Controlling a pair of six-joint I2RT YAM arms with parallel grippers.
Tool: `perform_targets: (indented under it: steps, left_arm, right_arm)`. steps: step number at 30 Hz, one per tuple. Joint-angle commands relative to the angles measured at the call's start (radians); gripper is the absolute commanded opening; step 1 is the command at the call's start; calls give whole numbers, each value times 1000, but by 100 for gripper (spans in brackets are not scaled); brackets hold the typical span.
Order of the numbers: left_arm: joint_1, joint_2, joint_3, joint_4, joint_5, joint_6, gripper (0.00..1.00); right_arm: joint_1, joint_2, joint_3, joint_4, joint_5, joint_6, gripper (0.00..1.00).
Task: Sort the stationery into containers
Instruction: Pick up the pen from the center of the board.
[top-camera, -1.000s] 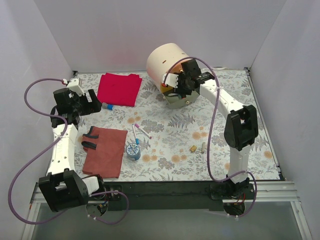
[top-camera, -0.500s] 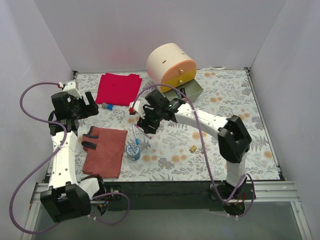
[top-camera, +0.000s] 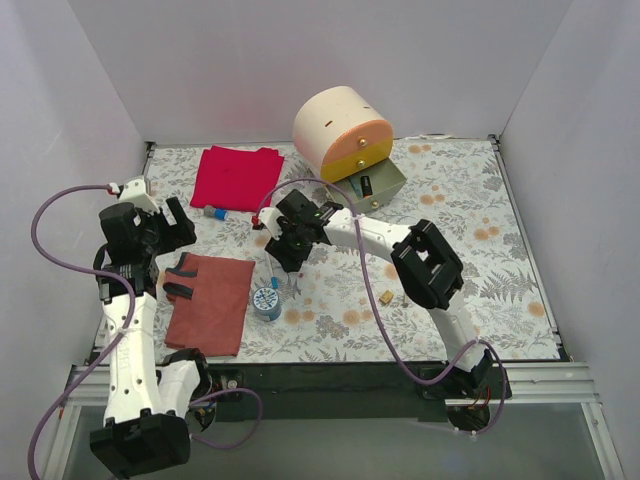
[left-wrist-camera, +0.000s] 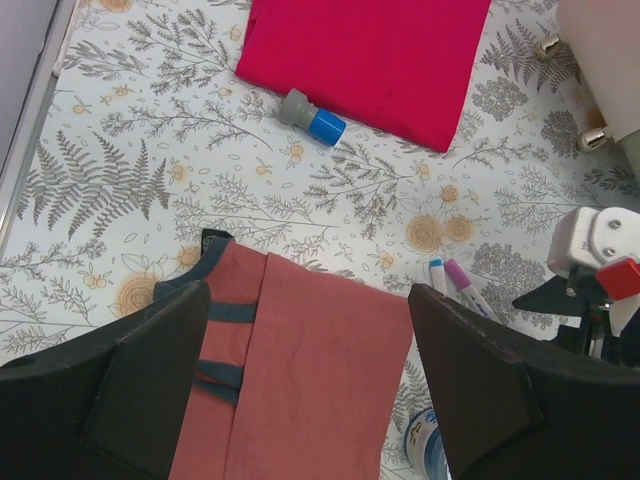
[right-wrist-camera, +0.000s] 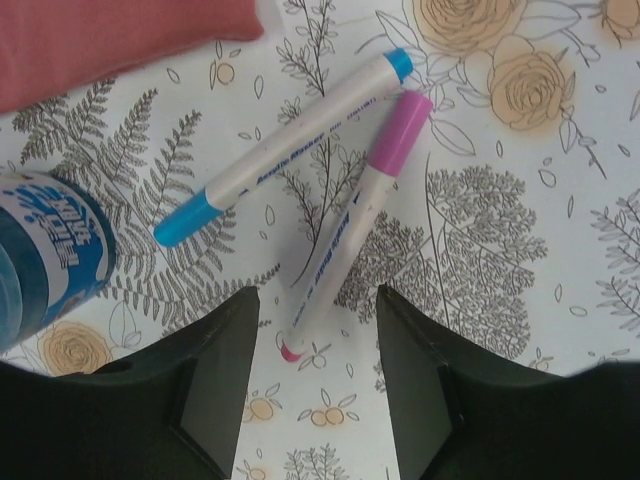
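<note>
Your right gripper (right-wrist-camera: 318, 300) has left the cabinet (top-camera: 335, 125), where it was a second ago. It now hangs low over the two pens in the middle of the table (top-camera: 470, 230). In the last half second it has slid a little more to the left. Its two fingers (right-wrist-camera: 215, 375) are spread apart and hold nothing. The bottom end of the pink pen (right-wrist-camera: 355, 225) lies right between them. The blue pen (right-wrist-camera: 285, 145) lies beside the pink one, and their top ends almost touch. The pens have not moved. The blue jar (right-wrist-camera: 45, 250) is still just left of them, near the rust cloth (top-camera: 210, 300). The green drawer (top-camera: 380, 180) at the bottom of the cabinet is still pulled out, and the orange and yellow ones above it are shut. A tiny tan block (top-camera: 385, 297) sits by itself closer to you. Your left gripper (left-wrist-camera: 310, 300) is also open and empty. It floats high over the rust cloth, and that arm has pulled back a bit. The red cloth (top-camera: 237, 177) lies flat at the back.
</note>
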Motion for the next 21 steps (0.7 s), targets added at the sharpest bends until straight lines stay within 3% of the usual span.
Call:
perform_targets:
  steps: [1, 5, 8, 11, 12, 13, 21]
  left_arm:
    - [3, -35, -24, -44, -38, 8, 81]
    - [3, -44, -24, -47, -48, 13, 82]
    - [5, -38, -12, -44, -53, 17, 82]
    - [6, -34, -9, -36, -51, 20, 82]
    - [5, -32, -9, -33, -48, 17, 82]
    - [6, -30, -9, -30, -47, 16, 82]
    - [5, -24, -11, 20, -36, 31, 82]
  right_arm:
    - [40, 70, 68, 27, 23, 21, 58]
    - [68, 120, 67, 37, 98, 45, 56]
    - [69, 137, 31, 48, 165, 87, 48]
    - [65, 137, -39, 53, 184, 104, 32]
    - [63, 133, -73, 53, 188, 105, 8]
    - [63, 124, -87, 51, 191, 102, 1]
    - [-65, -226, -127, 13, 187, -81, 1]
